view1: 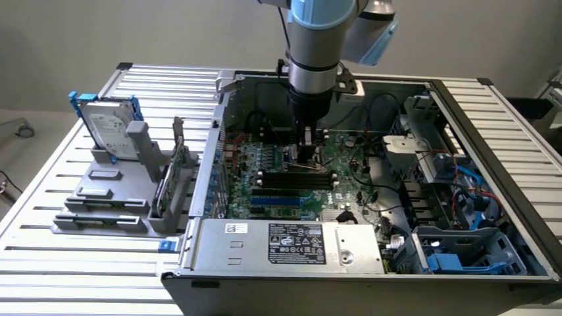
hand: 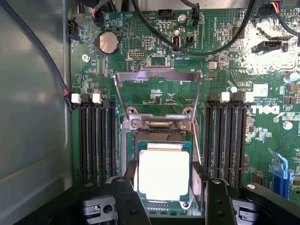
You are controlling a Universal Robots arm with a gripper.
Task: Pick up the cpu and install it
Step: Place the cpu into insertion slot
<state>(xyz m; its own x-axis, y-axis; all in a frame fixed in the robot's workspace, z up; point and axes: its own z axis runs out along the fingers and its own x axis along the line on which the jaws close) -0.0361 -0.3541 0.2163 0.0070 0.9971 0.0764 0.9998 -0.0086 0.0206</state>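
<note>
The cpu [hand: 164, 174], a small square chip with a pale metal top, lies flat between my gripper's [hand: 165, 182] two dark fingers [hand: 125, 197]. The finger pads sit against its two opposite sides, so the gripper is shut on it. The chip is directly over the motherboard socket [hand: 159, 136], low enough to cover most of it. The socket's metal load plate [hand: 158, 77] is swung open and stands beyond it. In the exterior view the gripper [view1: 307, 157] reaches straight down into the open computer case [view1: 491, 125], just above the green motherboard [view1: 351, 178].
Black memory slots [hand: 96, 140] flank the socket on both sides. Black cables [hand: 197, 49] cross the board beyond the load plate. A silver hard drive [view1: 110, 125] with a blue bracket stands in a grey holder on the exterior view's left. The power supply [view1: 290, 243] lies along the case front.
</note>
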